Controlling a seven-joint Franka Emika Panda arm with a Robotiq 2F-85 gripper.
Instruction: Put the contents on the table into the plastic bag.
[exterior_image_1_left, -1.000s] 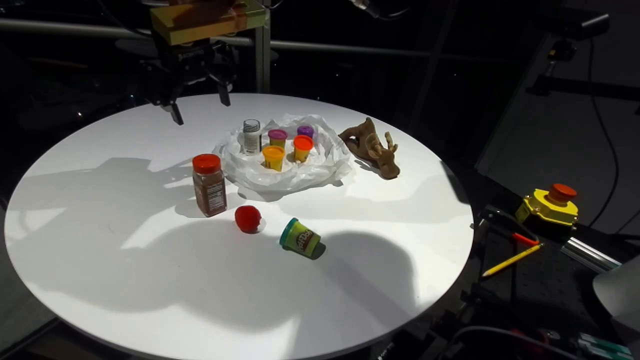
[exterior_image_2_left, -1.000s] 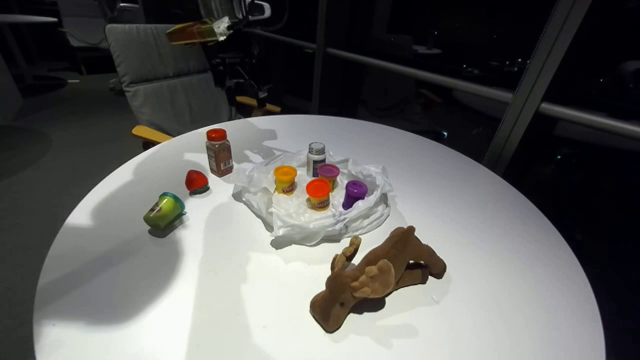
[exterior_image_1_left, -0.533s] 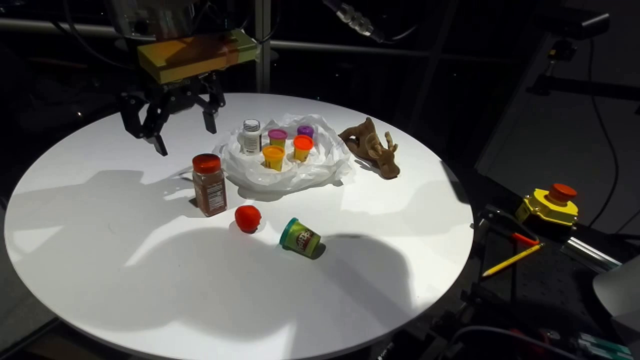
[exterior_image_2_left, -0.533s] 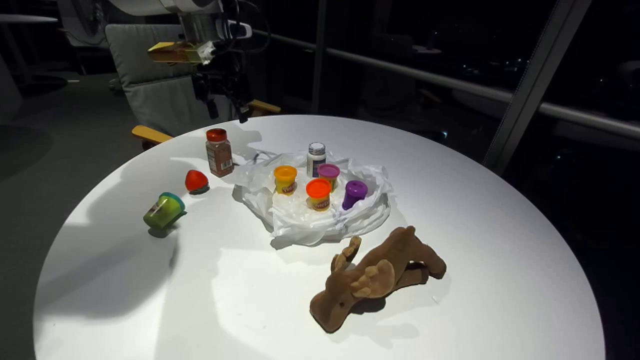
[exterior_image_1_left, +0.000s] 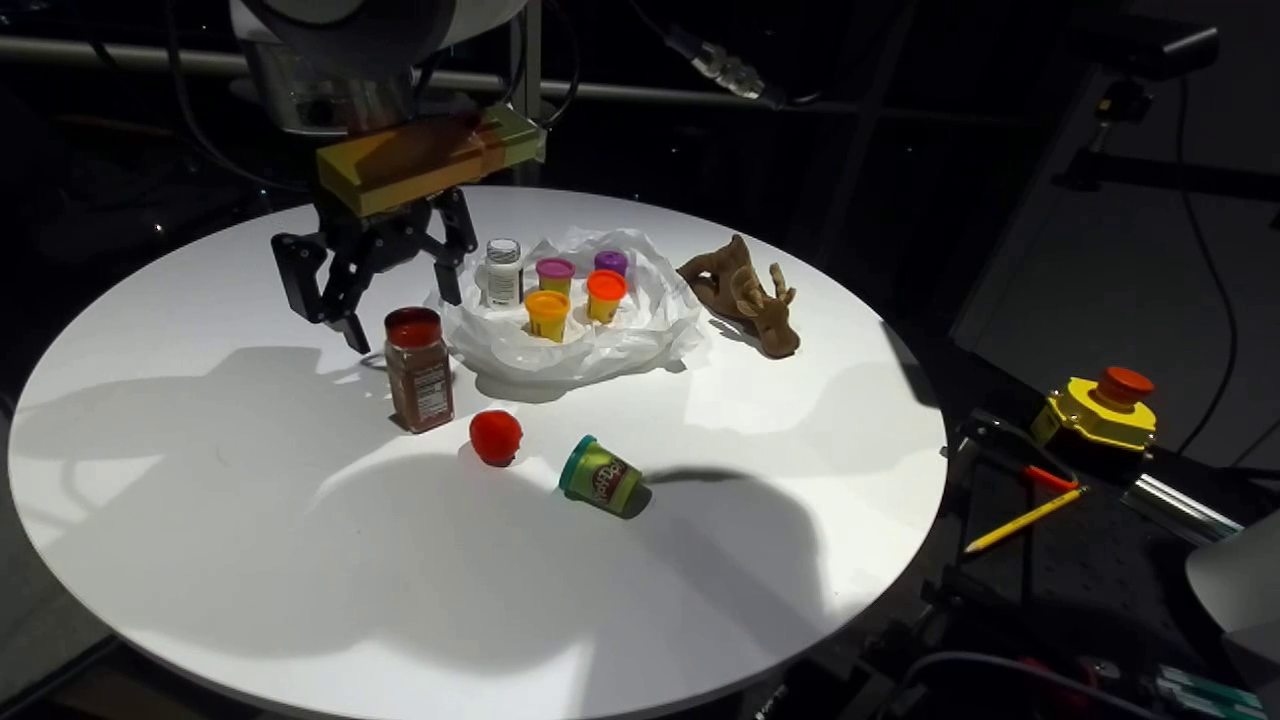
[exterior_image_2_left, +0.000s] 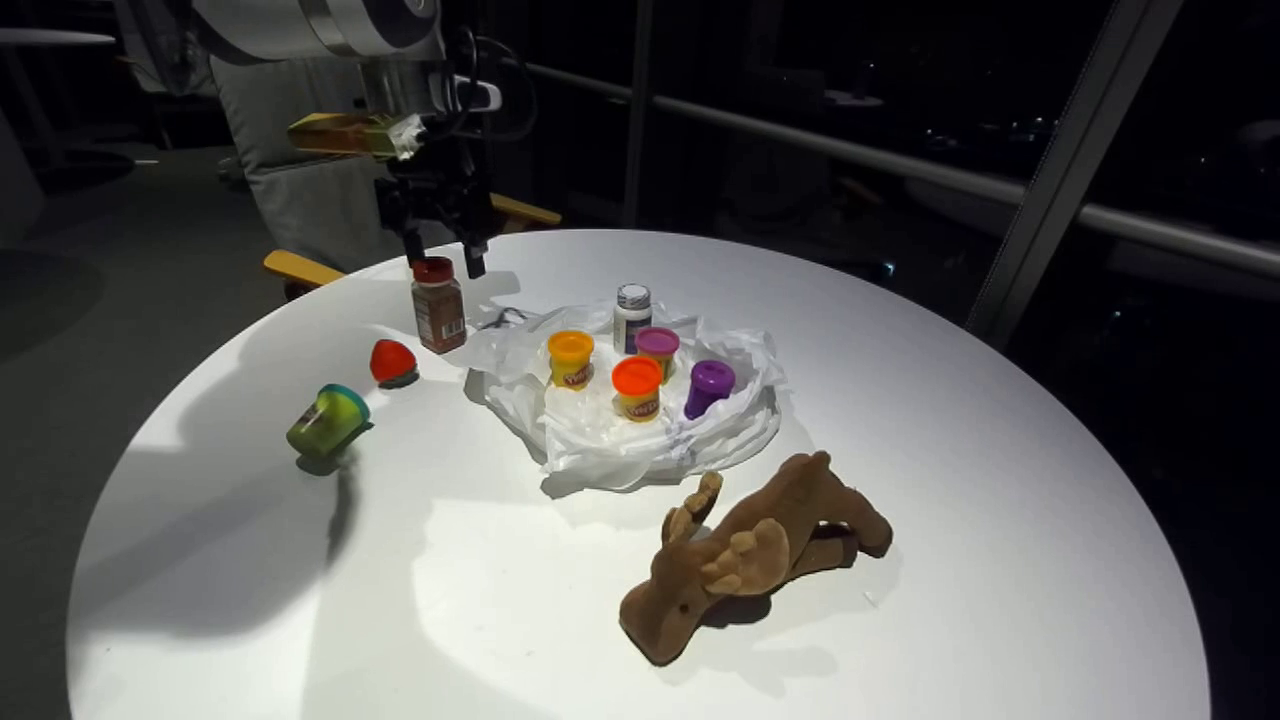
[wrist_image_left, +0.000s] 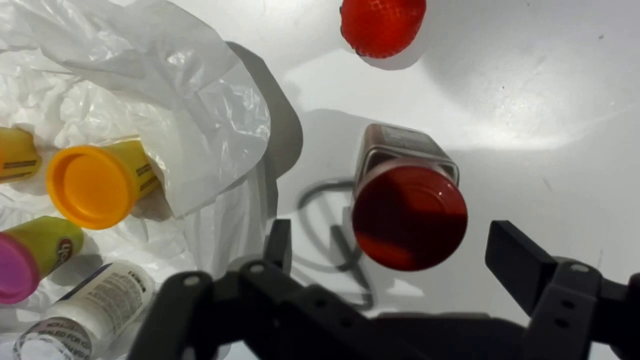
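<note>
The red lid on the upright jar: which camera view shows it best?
The wrist view: it looks down onto the red lid, large and unobstructed, framed by the open gripper. Both exterior views show the lid much smaller and more from the side, but also show the jar upright beneath it.

Teal-lidded tub (exterior_image_1_left: 603, 480): marked "Play-Doh"; white bottle (wrist_image_left: 102, 302): cap seal (wrist_image_left: 54, 334) marked "SEALED FOR", remainder illegible; magenta-lidded tub (wrist_image_left: 42, 251): "oh" legible.
</note>
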